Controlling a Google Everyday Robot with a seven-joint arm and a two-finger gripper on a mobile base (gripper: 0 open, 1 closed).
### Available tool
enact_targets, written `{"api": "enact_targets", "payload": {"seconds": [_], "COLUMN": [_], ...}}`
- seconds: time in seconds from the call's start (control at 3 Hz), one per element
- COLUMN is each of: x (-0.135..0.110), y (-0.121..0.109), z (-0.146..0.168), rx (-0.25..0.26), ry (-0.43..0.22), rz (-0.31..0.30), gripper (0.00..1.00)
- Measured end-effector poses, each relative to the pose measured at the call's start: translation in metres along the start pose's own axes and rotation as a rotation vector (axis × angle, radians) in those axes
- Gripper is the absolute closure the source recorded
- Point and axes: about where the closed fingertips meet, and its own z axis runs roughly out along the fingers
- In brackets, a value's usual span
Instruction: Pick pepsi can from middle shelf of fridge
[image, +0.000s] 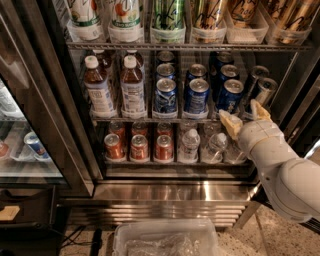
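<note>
The fridge (64, 131) stands open. Its middle shelf (150, 120) holds three rows of dark-blue pepsi cans; the front ones are at left (165, 95), middle (196, 95) and right (230, 96). Two slim silver-and-blue cans (263, 90) stand at the shelf's right end. My gripper (244, 116) is open and empty on its white arm. It is at the shelf's front rail, just right of and below the right front pepsi can. One fingertip (228, 122) is below that can, the other (260, 109) is in front of the slim cans.
Two brown juice bottles (100, 90) stand on the middle shelf's left. Orange-red cans (139, 147) and water bottles (189, 145) fill the lower shelf. Tall cans in bins (168, 15) sit above. A clear plastic tub (165, 239) lies on the floor. Another cooler (20, 145) stands left.
</note>
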Motion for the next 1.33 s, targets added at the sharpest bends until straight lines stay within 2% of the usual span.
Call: {"api": "enact_targets", "payload": {"seconds": [1.0, 1.33], "x": [-0.008, -0.01], "y": [0.007, 0.006], "z": [0.019, 0.024], "rx": [-0.005, 0.008], "ry": [-0.052, -0.068], "rz": [0.057, 0.064], "gripper": [0.31, 0.3]}}
